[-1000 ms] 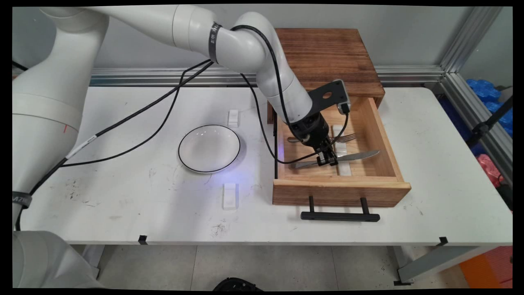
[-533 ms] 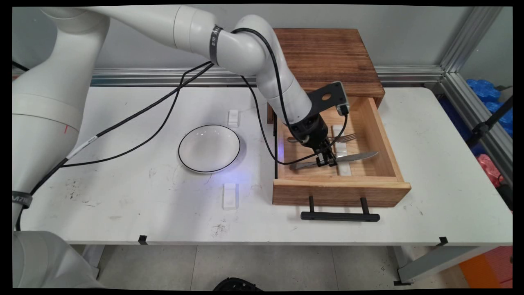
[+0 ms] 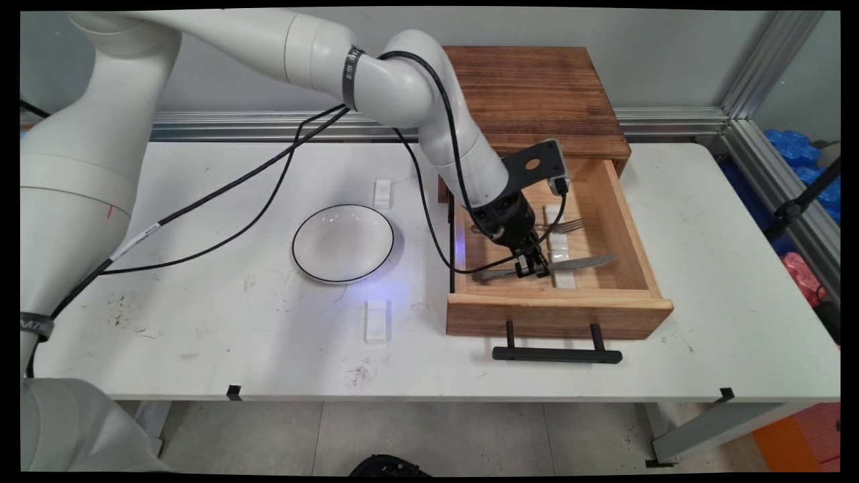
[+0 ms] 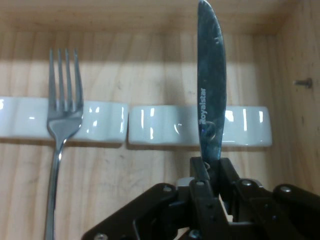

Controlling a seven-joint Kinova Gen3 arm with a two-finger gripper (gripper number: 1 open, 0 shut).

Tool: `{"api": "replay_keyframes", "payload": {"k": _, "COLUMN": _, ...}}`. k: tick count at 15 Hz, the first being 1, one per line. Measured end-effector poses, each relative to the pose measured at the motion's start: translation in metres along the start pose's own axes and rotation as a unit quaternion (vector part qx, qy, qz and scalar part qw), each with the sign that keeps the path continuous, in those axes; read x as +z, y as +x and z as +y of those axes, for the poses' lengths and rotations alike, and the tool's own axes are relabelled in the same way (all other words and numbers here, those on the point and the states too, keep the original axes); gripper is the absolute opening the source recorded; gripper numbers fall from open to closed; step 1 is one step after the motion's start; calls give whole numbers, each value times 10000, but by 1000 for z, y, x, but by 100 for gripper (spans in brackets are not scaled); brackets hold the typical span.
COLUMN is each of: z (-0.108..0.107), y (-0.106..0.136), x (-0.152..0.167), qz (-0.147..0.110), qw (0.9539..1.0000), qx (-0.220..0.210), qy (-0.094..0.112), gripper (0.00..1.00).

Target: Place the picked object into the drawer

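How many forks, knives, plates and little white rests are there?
Forks: 1
Knives: 1, gripped by the gripper
Plates: 1
White rests: 4, namely two in the drawer and two on the table
Total: 7

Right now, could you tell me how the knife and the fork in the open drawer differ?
The knife is clamped between the gripper fingers; the fork lies untouched beside it. The knife has one flat blade lettered Royalstar; the fork ends in four tines. In the main view the knife sits nearer the drawer front, the fork farther back. Both are metal, lie parallel, and cross white rests.
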Motion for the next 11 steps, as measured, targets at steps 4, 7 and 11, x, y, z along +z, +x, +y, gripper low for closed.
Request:
{"api": "replay_keyframes", "payload": {"k": 4, "z": 1, "y": -2, "x": 1, "qz": -4, "qw": 10000, "qx": 15, "qy": -21, "gripper": 100}}
{"api": "replay_keyframes", "payload": {"k": 7, "z": 1, "y": -4, "x": 1, "qz": -4, "qw": 10000, "qx": 21, "qy": -27, "gripper": 100}}
{"api": "replay_keyframes", "payload": {"k": 11, "z": 1, "y": -4, "x": 0, "qz": -8, "qw": 10000, "qx": 34, "qy": -20, "gripper": 100}}
